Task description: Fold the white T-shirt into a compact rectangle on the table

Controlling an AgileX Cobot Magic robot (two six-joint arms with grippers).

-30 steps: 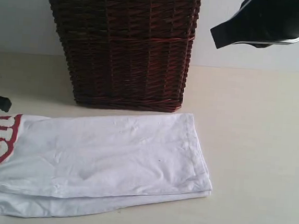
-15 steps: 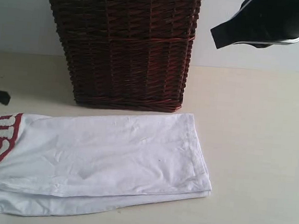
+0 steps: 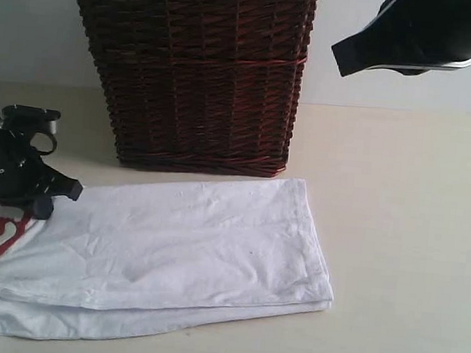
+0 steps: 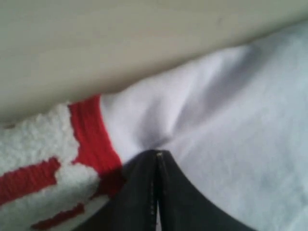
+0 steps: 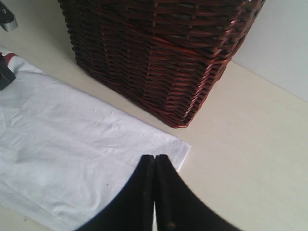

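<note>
The left gripper (image 4: 156, 155) is closed tight, and the shirt (image 4: 231, 120) is puckered at its tips, but no cloth is judged to be held. Just beside the tips the red lettering (image 4: 89, 137) is seen, and beyond them bare table (image 4: 120, 43). With no cloth caught, the shirt would be left on the table if the arm were lifted now. Only the top layer may be taken when the cloth is pinched, in which case the layers would be pulled apart and the fold left crooked. Farther from this gripper the shirt body is laid flat on the table in stacked layers. Its hem end could be dragged out of line, since nothing is pressing it down. Past the shirt the basket (image 3: 199, 74) stands close to the cloth's edge and could be struck by a swinging arm. The right gripper (image 5: 155, 161) is closed on nothing and held above the hem corner, apart from the cloth.
</note>
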